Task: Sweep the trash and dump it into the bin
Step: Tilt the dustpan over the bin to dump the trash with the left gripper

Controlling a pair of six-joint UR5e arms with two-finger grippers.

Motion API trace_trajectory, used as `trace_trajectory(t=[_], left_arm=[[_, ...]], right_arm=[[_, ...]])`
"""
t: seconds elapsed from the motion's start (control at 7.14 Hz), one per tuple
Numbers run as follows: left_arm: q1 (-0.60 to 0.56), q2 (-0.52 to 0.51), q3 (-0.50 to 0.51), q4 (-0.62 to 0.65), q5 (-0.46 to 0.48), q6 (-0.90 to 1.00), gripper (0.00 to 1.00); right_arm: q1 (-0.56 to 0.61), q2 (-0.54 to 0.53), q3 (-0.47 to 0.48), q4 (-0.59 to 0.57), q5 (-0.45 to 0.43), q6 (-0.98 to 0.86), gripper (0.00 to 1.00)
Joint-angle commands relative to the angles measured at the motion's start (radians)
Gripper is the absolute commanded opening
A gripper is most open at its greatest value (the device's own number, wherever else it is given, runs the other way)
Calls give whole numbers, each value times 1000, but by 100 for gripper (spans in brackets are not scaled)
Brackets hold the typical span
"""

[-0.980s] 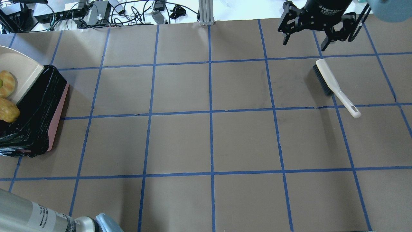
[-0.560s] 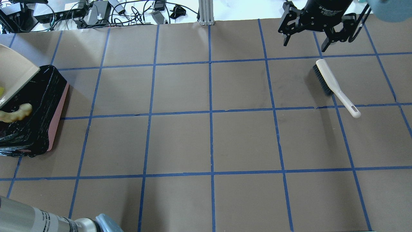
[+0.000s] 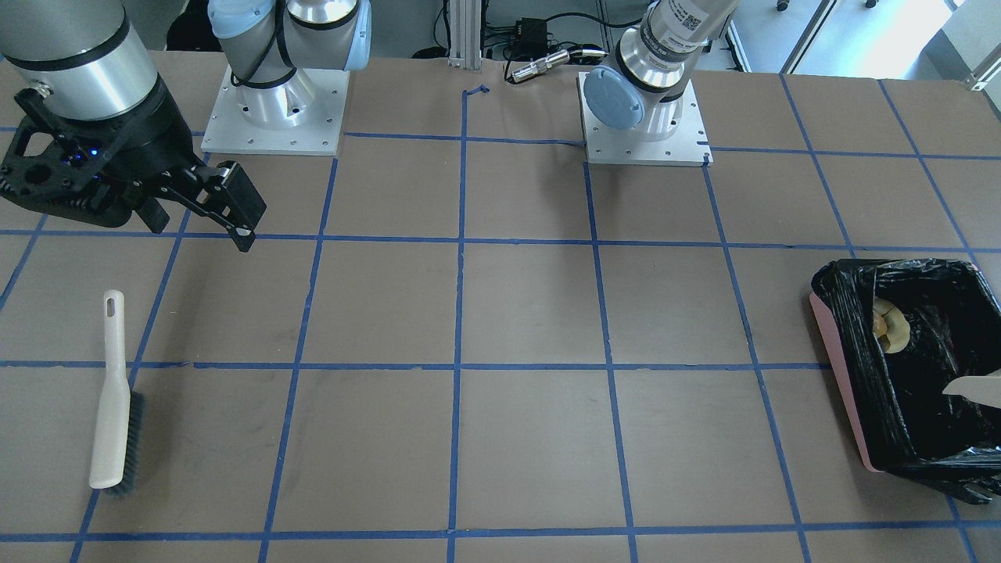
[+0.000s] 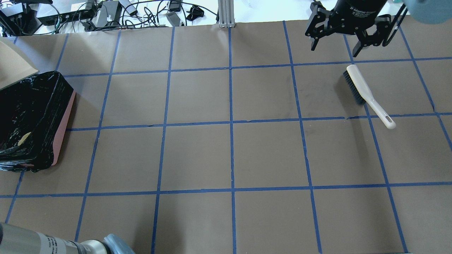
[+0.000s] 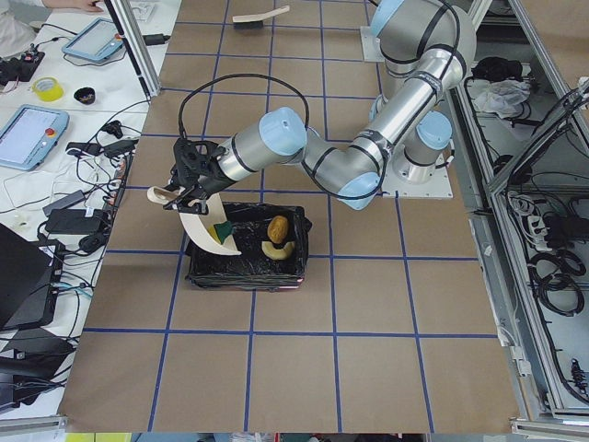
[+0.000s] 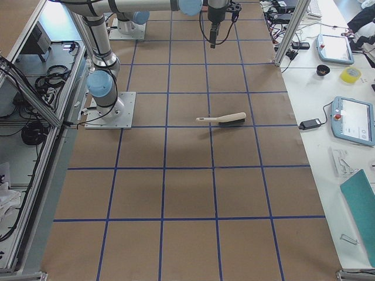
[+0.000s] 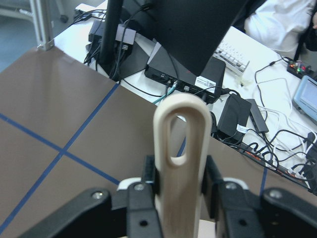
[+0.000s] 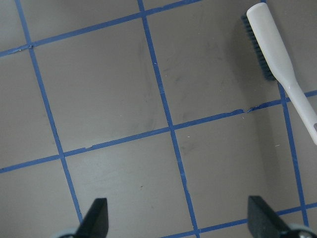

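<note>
The bin [image 4: 61, 121], pink-sided with a black liner, stands at the table's left end; it also shows in the front view [image 3: 841, 367] and the left side view [image 5: 244, 276]. Inside it lie the golden-brown lump [image 5: 278, 226] and the tan croissant piece [image 5: 275, 250], which also shows in the front view [image 3: 891, 328]. The yellow-and-green sponge [image 5: 222, 231] is at the lower lip of the beige dustpan [image 5: 204, 224]; I cannot tell whether it rests on the pan. My left gripper [image 7: 181, 191] is shut on the dustpan handle [image 7: 178, 129], holding the pan steeply tilted over the bin. My right gripper [image 4: 333, 46] is open and empty.
The beige hand brush [image 4: 360, 90] lies on the table just below my right gripper; it also shows in the right wrist view [image 8: 275, 49]. Cables and power bricks [image 4: 88, 14] lie past the table's far edge. Blue tape lines grid the brown tabletop.
The dustpan has tipped up and drawn partly out of the overhead view to the left. The pieces on it have slid into the bin. The right arm and brush have not moved.
</note>
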Motion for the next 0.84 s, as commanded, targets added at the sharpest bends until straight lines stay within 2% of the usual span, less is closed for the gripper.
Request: trace_trajectory(t=[0.0,0.28,0.56,0.7], left_arm=[[25,25,-182,345,-103,45,0],[30,37,-253,553,-130,45,0],[30,53,-293,572,-130,45,0],[28,67,-280,569,-121,45,0]], right_arm=[[0,0,0,0,0,0,100],[0,0,0,0,0,0,100],[0,0,0,0,0,0,100],[0,0,2,-1,0,0,100]])
